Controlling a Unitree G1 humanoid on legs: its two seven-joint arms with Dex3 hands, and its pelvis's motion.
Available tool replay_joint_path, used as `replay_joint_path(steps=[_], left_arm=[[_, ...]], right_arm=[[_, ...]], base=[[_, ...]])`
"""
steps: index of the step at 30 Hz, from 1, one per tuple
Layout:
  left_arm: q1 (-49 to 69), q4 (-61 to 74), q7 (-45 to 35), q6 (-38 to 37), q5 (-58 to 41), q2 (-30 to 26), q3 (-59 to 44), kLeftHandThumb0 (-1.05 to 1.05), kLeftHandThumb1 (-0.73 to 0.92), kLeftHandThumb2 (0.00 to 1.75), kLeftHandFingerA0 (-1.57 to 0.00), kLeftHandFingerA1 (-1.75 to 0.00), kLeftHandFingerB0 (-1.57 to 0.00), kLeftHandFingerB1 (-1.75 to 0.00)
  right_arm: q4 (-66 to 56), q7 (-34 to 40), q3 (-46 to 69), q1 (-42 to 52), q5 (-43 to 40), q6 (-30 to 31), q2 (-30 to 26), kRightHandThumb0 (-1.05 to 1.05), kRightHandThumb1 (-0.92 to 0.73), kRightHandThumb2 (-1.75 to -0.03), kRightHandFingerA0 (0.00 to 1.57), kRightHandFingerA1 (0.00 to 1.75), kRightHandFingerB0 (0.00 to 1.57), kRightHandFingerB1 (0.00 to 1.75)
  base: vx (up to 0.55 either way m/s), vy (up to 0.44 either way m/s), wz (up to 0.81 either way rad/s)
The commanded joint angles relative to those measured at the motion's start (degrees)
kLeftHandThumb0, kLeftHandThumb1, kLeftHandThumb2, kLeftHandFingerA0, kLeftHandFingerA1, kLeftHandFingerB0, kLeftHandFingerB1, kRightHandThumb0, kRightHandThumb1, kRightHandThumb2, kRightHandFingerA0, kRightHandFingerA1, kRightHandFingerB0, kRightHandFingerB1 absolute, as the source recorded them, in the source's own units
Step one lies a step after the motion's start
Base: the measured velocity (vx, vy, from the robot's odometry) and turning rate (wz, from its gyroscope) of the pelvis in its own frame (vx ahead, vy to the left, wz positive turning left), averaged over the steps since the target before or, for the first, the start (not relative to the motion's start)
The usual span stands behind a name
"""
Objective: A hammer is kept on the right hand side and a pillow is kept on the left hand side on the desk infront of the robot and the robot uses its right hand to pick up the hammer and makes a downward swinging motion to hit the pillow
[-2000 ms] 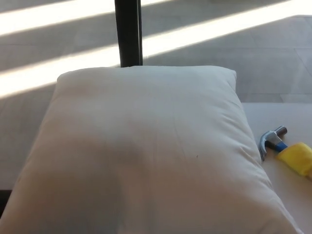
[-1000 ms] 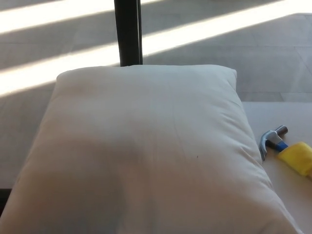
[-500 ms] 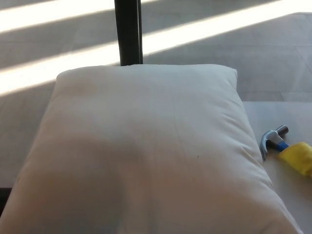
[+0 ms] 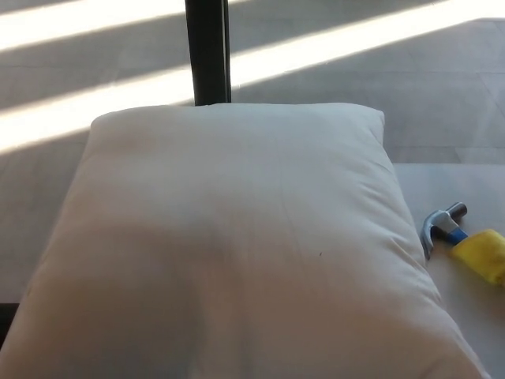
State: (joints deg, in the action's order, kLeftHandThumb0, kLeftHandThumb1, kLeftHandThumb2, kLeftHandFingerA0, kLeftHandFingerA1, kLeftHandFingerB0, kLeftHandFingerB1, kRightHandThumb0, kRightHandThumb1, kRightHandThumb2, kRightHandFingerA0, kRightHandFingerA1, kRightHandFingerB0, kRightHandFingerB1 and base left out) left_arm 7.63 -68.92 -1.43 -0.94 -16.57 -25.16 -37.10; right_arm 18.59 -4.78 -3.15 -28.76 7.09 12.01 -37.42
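Note:
A large white pillow [image 4: 237, 245] fills most of the head view, lying flat on the desk. To its right lies a hammer [image 4: 461, 241] with a grey metal claw head, a blue neck and a yellow grip that runs off the right edge. The hammer head almost touches the pillow's right side. No hand or arm of mine shows in this view.
The pale desk top [image 4: 461, 316] shows only at the lower right, beside the pillow. Beyond the pillow is a tiled floor with bright sunlight stripes and a dark upright post [image 4: 207, 51] behind the pillow's far edge.

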Motion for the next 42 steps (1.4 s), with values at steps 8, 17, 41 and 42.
replay_joint_path(steps=[8, 17, 41, 42], left_arm=[[1.76, -0.33, -2.6, -2.25, -0.41, -1.91, 1.84, -0.53, 0.61, 0.59, -0.75, -0.57, -0.65, -0.48], [1.71, -0.91, -3.12, -2.42, -1.24, -1.86, 1.78, -0.52, 0.64, 0.59, -0.77, -0.59, -0.68, -0.5], [1.09, -1.73, -4.12, -4.57, -0.81, -1.86, 3.84, -0.6, 0.68, 0.61, -0.79, -0.57, -0.68, -0.47], [1.2, -1.48, -4.38, -4.39, -0.88, -1.9, 3.85, -0.61, 0.7, 0.61, -0.78, -0.56, -0.65, -0.46]], right_arm=[[8.78, -1.7, -5.58, -2.5, 6.42, -2.53, 3.29, -0.79, -0.53, -0.89, 0.05, 0.32, 0.18, 0.43], [23.83, -1.73, -12.2, -4.61, 12.48, -1.43, 1.31, -0.78, -0.53, -0.91, 0.04, 0.39, 0.19, 0.44], [28.33, 0.95, -19.41, -4.99, 20.14, -5.27, 5.72, -0.92, -0.58, -0.91, 0.05, 0.36, 0.19, 0.41], [28.75, 0.79, -19.96, -4.95, 20.71, -5.58, 5.44, -0.89, -0.56, -0.91, 0.04, 0.37, 0.16, 0.41]], base=[[0.0, 0.0, 0.0], [0.0, 0.0, 0.0], [0.0, 0.0, 0.0], [0.0, 0.0, 0.0]])
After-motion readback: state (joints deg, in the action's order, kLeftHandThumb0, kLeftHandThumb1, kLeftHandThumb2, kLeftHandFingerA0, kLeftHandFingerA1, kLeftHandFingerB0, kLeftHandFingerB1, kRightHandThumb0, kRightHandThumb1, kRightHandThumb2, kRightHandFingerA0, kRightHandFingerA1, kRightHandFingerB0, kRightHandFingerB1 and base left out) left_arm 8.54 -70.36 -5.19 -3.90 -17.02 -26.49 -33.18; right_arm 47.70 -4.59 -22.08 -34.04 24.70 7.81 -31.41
